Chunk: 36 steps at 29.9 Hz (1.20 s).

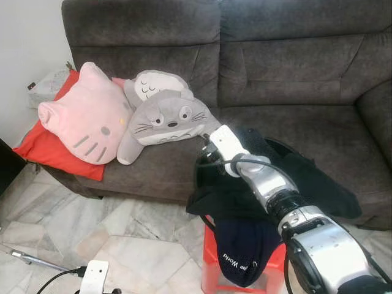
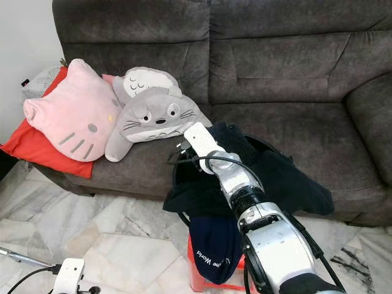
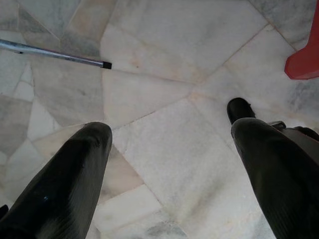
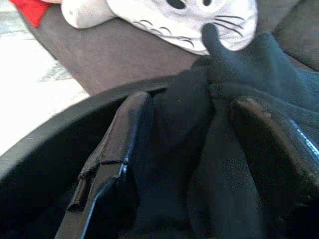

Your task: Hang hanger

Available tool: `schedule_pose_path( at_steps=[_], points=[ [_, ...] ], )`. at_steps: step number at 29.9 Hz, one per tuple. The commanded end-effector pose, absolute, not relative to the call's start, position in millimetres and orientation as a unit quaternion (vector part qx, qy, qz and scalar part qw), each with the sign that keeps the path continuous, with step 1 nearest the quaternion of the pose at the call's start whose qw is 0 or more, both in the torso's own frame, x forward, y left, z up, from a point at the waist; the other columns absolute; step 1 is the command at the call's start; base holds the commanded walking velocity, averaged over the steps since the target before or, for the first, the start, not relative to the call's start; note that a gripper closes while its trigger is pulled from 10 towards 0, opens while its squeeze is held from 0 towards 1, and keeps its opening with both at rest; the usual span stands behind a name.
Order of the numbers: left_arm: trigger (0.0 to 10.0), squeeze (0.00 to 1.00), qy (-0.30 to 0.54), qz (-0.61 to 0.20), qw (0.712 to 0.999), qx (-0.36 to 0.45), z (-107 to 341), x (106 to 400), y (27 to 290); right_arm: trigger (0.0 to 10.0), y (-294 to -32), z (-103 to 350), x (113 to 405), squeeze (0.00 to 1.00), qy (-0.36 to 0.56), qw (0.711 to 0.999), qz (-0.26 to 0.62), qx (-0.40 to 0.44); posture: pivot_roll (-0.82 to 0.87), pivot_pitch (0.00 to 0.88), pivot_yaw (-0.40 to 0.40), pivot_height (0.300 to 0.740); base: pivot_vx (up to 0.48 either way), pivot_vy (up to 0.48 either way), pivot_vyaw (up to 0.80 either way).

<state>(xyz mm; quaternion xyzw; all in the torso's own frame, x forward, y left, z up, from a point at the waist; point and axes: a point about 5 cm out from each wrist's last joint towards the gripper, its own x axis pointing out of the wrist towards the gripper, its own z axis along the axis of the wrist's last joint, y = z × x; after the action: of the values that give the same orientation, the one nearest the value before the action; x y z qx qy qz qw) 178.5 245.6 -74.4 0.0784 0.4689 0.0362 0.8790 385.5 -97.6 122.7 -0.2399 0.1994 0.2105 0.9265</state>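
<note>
Right gripper (image 4: 189, 164) among dark clothing (image 1: 306, 177)

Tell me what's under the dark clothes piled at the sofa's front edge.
Under the dark clothes: a black basket rim and a red stool. The basket's contents are covered. The right hand reaches into the clothes.

The right gripper's (image 4: 184, 164) fingertips are in plain view, with dark clothing (image 1: 318, 184) between them, but any grip cannot be told. A red stool (image 1: 211, 269) sits mostly hidden under a navy cap (image 1: 245, 251), whose white lettering is partly readable. The grey sofa (image 1: 294, 73) runs off the frame's edges.
</note>
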Motion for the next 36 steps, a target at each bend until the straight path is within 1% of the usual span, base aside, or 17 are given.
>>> schedule_pose_path(
  at_steps=[1,13,18,24,32,33,34,35,36],
  points=[
    [10.0,0.0,0.475,0.041,0.876,0.077,-75.1,174.3,250.1,10.0,-94.0,120.7,384.4,0.0,0.202,0.926,0.207,-0.242,-0.25,0.062,0.134,0.74,0.0,0.0,0.0],
    [10.0,0.0,0.476,0.04,0.875,0.077,-75.3,173.7,250.3,10.0,-95.2,113.2,381.0,0.0,0.204,0.929,0.179,-0.253,-0.25,0.063,0.134,0.74,0.0,0.0,0.0],
    [10.0,0.0,0.478,0.036,0.874,0.079,-75.6,173.1,250.3,10.0,-93.1,105.6,376.0,0.0,0.212,0.919,0.187,-0.274,-0.26,0.053,0.141,0.74,0.0,0.0,0.0],
    [10.0,0.0,0.478,0.034,0.874,0.081,-75.8,173.0,249.9,10.0,-99.8,106.5,377.2,0.0,0.203,0.919,0.16,-0.298,-0.26,0.046,0.142,0.74,0.0,0.0,0.0],
    [10.0,0.0,0.479,0.032,0.873,0.082,-75.9,172.6,250.1,10.0,-103.2,105.2,375.8,0.0,0.196,0.921,0.15,-0.302,-0.26,0.036,0.142,0.74,0.0,0.0,0.0],
    [10.0,0.0,0.479,0.032,0.873,0.082,-75.9,172.6,250.1,9.1,-103.6,104.9,375.6,0.0,0.196,0.921,0.149,-0.302,-0.26,0.036,0.142,0.74,0.0,0.0,0.0],
    [10.0,0.0,0.479,0.032,0.873,0.082,-75.9,172.6,250.1,9.1,-103.6,104.9,375.6,0.0,0.196,0.921,0.149,-0.302,-0.26,0.036,0.142,0.74,0.0,0.0,0.0],
    [10.0,0.0,0.48,0.031,0.873,0.083,-76.0,172.3,250.2,0.0,-103.6,104.3,375.0,0.0,0.196,0.921,0.148,-0.301,-0.27,0.03,0.144,0.74,0.0,0.0,0.0],
    [10.0,0.0,0.48,0.031,0.873,0.083,-76.0,172.3,250.3,0.0,-103.6,104.1,374.8,0.0,0.196,0.921,0.149,-0.301,-0.27,0.03,0.144,0.74,0.0,0.0,0.0]
  ],
)
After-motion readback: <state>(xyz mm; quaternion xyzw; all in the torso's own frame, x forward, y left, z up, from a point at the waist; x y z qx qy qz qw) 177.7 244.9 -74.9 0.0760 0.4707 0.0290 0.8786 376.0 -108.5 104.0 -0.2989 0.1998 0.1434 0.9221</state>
